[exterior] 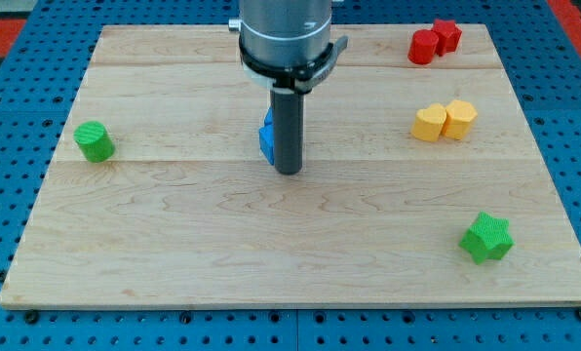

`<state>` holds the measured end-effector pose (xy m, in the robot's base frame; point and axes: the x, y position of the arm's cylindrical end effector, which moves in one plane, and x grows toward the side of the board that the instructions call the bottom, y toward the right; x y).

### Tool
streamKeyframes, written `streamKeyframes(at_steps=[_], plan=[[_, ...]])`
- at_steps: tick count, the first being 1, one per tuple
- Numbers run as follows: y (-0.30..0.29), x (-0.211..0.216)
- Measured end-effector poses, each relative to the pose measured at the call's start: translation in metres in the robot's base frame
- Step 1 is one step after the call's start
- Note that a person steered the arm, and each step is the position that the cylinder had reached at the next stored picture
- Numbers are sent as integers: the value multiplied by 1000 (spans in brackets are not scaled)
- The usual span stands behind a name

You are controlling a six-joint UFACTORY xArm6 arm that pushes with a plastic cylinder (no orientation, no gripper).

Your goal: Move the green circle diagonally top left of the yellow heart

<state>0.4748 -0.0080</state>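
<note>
The green circle (95, 141) lies near the board's left edge. The yellow heart (429, 124) lies at the right, touching a yellow hexagon (459, 118) on its right side. My tip (289, 171) rests on the board near the middle, far to the right of the green circle and far left of the yellow heart. A blue block (267, 138) sits just behind and left of the rod, partly hidden by it; its shape cannot be made out.
Two red blocks (434, 41) touch each other at the top right. A green star (486, 238) lies at the lower right. The wooden board (174, 244) rests on a blue perforated table (8, 107).
</note>
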Motion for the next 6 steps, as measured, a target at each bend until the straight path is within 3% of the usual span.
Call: streamKeyframes(at_steps=[1,2,4,6], plan=[[-86,16],[-201,-4],[-224,-72],[-285,-63]])
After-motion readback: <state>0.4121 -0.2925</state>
